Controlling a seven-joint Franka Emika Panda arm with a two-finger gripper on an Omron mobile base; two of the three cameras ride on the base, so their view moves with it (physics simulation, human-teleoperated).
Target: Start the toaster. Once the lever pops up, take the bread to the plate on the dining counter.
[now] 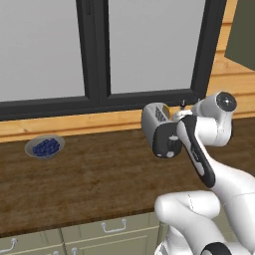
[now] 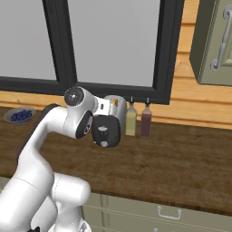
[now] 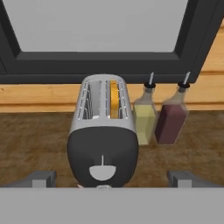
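The silver-grey toaster (image 3: 103, 131) stands on the wood counter under the window, its black end panel with the pale knob facing my hand. The bread (image 3: 114, 98) sits low in the right-hand slot, showing only a tan-orange edge. My gripper (image 3: 112, 179) is open, level with the panel's lower part, and its fingertips (image 3: 41, 178) stand wide apart on either side of the toaster's end with nothing between them. From the base, the toaster (image 1: 159, 130) (image 2: 108, 124) is partly covered by my forearm and wrist. The plate and the dining counter are out of view.
Two bottles stand close to the toaster's right: a yellow one (image 3: 144, 118) (image 2: 130, 120) and a dark red one (image 3: 170, 118) (image 2: 146, 120). A grey bowl of blue berries (image 1: 45, 147) sits far left on the counter (image 1: 99, 179). A wall cabinet (image 2: 213, 45) hangs at upper right.
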